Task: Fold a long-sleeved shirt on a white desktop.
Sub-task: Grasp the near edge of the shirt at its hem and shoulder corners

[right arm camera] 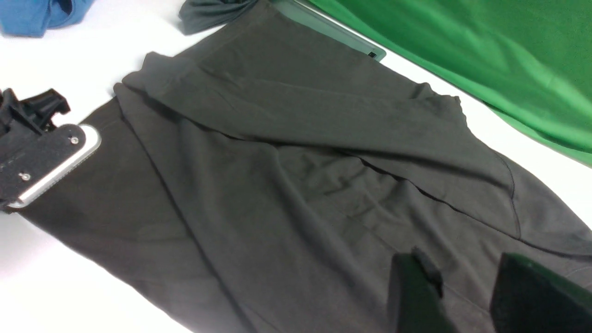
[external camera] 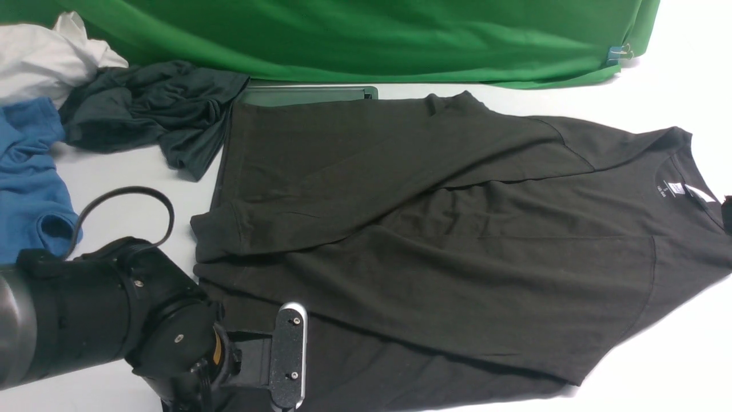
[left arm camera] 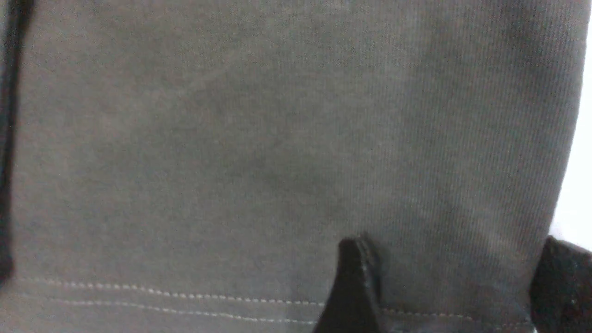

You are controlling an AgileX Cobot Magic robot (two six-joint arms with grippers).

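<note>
Nearest the robot, the left arm (external camera: 86,320) reaches over the near hem corner of the long-sleeved shirt (external camera: 457,257). The left fingers (left arm camera: 354,282) stand apart and empty above the double hem stitching. The right fingers (right arm camera: 414,296) are likewise spread, hovering over the shoulder end and holding nothing. The shirt lies flat across the white bench (external camera: 675,355), hem to the robot's left and neck to its right, both sleeves crossed over the body. Beyond lie a blue shirt (external camera: 26,171), a dark grey garment (external camera: 148,114), the cable slot (external camera: 309,94) and the green backdrop (external camera: 372,40).

Risks: a shallow pinch may catch only one layer, and an uneven lift may spill the crossed sleeves. With the far end unheld, the cloth may slide on the smooth bench.
</note>
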